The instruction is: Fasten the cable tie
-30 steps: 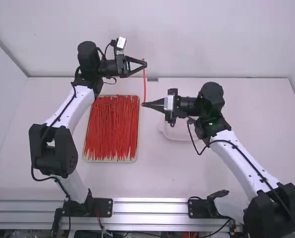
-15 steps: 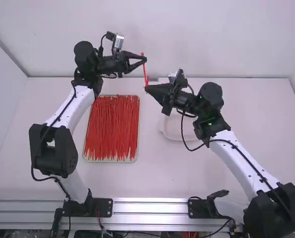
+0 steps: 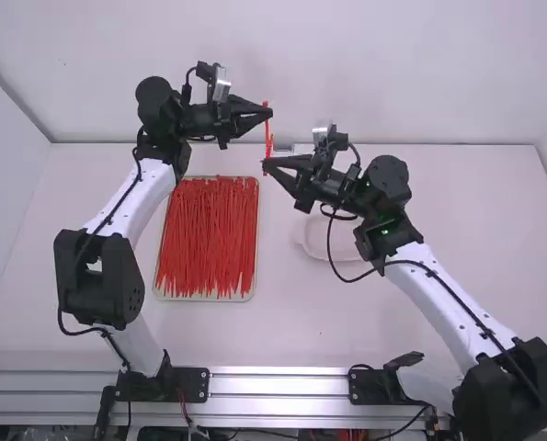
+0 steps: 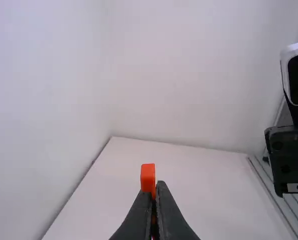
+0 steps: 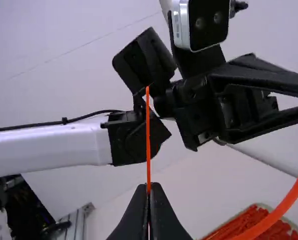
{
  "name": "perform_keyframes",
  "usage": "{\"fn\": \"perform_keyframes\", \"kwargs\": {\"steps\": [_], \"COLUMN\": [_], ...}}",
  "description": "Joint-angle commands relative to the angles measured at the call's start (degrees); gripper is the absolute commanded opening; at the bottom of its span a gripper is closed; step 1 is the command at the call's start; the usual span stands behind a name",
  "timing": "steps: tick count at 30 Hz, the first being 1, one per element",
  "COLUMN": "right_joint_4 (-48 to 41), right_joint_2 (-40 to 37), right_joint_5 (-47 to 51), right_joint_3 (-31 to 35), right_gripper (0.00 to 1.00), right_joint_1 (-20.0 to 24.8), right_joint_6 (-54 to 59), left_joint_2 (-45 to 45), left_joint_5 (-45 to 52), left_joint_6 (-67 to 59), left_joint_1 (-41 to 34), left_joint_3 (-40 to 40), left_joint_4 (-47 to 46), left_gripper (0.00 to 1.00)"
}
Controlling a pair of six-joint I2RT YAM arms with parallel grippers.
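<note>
Cable tie (image 3: 267, 138) hangs between left tool (image 3: 267, 114) and right tool (image 3: 266, 165), both clamped onto it

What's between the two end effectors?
The red cable tie spans the gap: head pinched by the left end effector, tail by the right end effector. High view shows it.

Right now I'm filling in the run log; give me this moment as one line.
left gripper: shut on red plastic cable tie, head end | right gripper: shut on its tail | tie: unfastened
</note>
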State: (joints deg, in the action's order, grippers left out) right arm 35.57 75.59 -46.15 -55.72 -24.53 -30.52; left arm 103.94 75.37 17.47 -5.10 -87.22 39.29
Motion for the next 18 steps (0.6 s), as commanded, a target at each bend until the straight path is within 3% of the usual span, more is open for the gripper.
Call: {"fn": "perform_keyframes", "kwargs": {"steps": [1,10,15,18], "right_joint_4": [-0.04,-9.38,-10.32,-9.84], "right_joint_2": [0.17,0.17,0.15,0.15], "right_joint_5": [-0.48,-1.53,-3.52,-3.34], "right_joint_3": [0.59,0.59,0.59,0.52], "right_gripper": [0.0,0.0,0.0,0.0], "right_joint_1": [-0.76,-1.03,-1.01,-1.01], "right_joint_6": [1.14,-10.12,-10.25,-16.26], "left_joint_2": [-0.04,-0.04,-0.04,-0.04], "left_joint_5": [2.21,6.23,9.7,13.57], "left_joint_6": [-1.22,1.09,1.09,-2.16], "left_joint_1": [-0.61,-0.96,-1.42,-2.4], "left_joint_3": [0.39,0.39,0.39,0.42], "left_joint_4": [0.13,0.02,0.04,0.04], "left_gripper": [0.02,0.02,0.02,0.02]}}
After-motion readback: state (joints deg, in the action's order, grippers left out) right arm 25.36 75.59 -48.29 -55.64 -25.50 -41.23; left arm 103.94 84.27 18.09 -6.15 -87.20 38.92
